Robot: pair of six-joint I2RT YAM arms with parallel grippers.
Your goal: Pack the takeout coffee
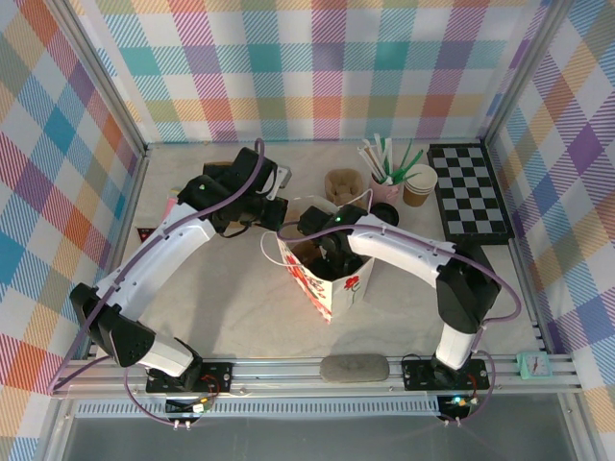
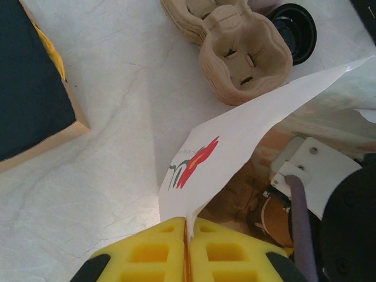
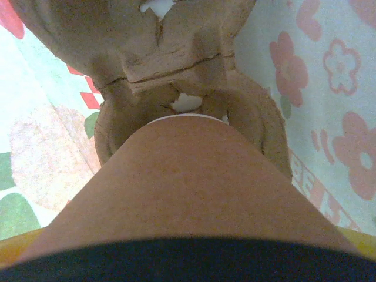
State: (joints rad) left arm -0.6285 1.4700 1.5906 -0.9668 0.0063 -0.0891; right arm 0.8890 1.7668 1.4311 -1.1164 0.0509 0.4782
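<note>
Closed left pincer (image 2: 187, 228) pinches the left rim of the white flowered bag (image 2: 235, 138), which stands mid-bench (image 1: 240, 317). To its right, the right pincer (image 1: 332, 252) reaches down inside the bag, jaws wide, clasping the brown cup (image 3: 188, 188). Its black lid (image 3: 188, 267) faces the wrist, its base at a pocket of the carrier (image 3: 176, 53) inside the bag.

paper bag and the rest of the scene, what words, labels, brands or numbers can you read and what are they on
paper bag, left wrist view: thin script beside the red flower, too small to read
paper bag, right wrist view: pink block letters, maybe "BE", blurred and cut off
paper bag, top view: red print, too small to read
takeout coffee: plain brown, no text seen
</note>
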